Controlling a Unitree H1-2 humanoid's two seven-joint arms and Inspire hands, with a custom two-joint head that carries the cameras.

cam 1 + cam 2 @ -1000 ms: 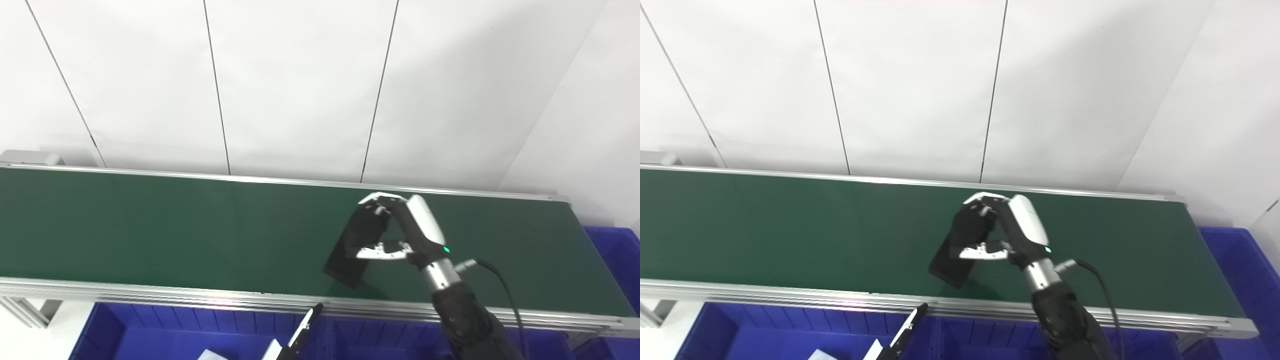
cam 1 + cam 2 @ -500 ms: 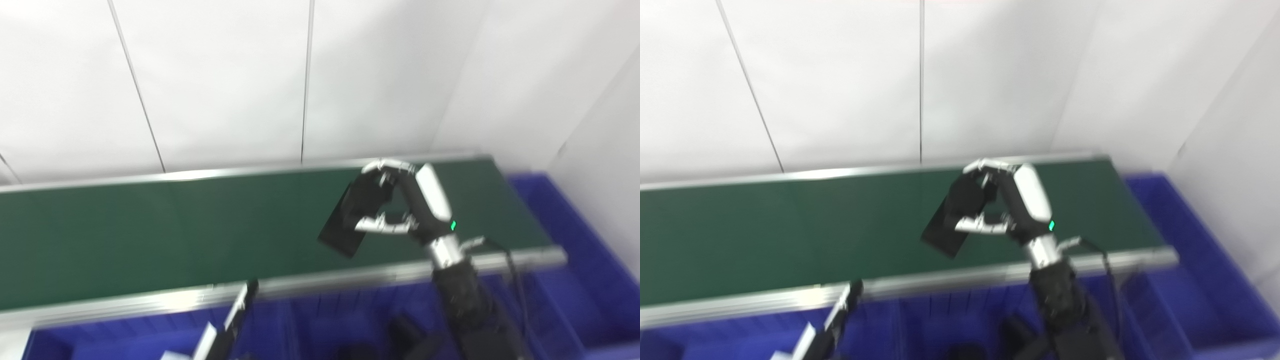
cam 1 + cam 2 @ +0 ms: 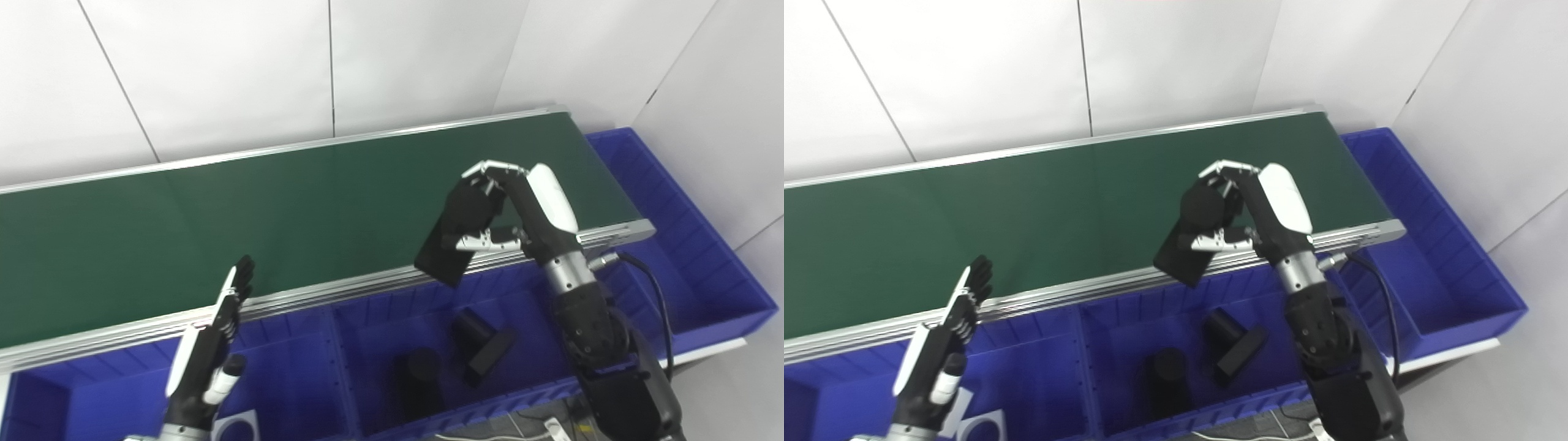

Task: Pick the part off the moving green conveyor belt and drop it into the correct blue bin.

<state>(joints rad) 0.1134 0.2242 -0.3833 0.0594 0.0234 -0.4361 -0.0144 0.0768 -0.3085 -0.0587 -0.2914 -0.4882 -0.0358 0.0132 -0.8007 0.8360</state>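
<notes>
- The right hand (image 3: pixel 520 208) keeps its fingers (image 3: pixel 490 170) and thumb clamped on the black part (image 3: pixel 456 236), a flat dark block held tilted, its lower corner pointing down.
- A second ago the part hung over the middle of the green conveyor belt (image 3: pixel 184 226); now its lower end overlaps the belt's near metal rail (image 3: pixel 343 291), just above the blue bin (image 3: pixel 392 331) in front of the belt.
- The whole view has swung since then: the belt runs slanted, its right end is in sight, and another blue bin (image 3: pixel 686 245) shows beyond that end. That is the camera's shift, not the belt's.
- In the bin below the held part lie two dark pieces (image 3: pixel 478 340), near one another on its floor.
- The left hand (image 3: pixel 211 334), earlier only a fingertip at the rail, now shows in full at the belt's near edge, well apart from the part, its fingers straight, spread and holding nothing.
</notes>
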